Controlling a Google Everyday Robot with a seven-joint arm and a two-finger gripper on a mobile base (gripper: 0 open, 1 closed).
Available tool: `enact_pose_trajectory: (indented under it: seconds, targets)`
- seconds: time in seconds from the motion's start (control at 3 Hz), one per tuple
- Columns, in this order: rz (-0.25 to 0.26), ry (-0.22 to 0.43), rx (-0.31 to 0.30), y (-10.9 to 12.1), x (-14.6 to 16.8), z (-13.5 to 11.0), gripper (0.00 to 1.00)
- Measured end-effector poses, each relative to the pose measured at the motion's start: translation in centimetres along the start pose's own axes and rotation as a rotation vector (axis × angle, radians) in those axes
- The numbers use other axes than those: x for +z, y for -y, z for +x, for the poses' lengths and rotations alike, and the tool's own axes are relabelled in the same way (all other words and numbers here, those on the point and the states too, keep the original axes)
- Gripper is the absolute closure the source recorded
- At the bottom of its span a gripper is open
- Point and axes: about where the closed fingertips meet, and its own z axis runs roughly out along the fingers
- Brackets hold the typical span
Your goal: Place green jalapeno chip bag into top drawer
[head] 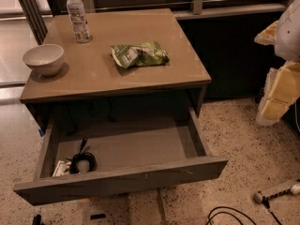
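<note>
The green jalapeno chip bag point(139, 55) lies flat on the table top point(93, 74), right of centre, crinkled, with a white patch at its left end. The top drawer point(123, 177) below is pulled wide open toward me; its grey-brown floor is mostly bare, with a coiled black cable point(82, 162) and a small white item in its left front corner. My gripper point(277, 93), white and pale yellow, hangs at the right edge of the view, well to the right of the table, far from the bag and holding nothing that I can see.
A white bowl point(43, 58) sits at the table's left edge. A clear plastic bottle point(78, 15) stands at the back left. Cables and a power strip point(276, 192) lie on the speckled floor at the lower right. A dark wall and rail run behind the table.
</note>
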Motion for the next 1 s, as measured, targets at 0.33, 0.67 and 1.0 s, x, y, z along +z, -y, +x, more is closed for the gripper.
enact_pose_trajectory:
  seconds: [0.33, 0.67, 1.0]
  targets:
    - [0.0, 0.0, 0.0, 0.0, 0.0, 0.0, 0.0]
    - [0.02, 0.081, -0.001, 2.1, 0.6, -0.9, 0.0]
    - [0.049, 0.215, -0.033, 6.3, 1.6, -3.1, 0.0]
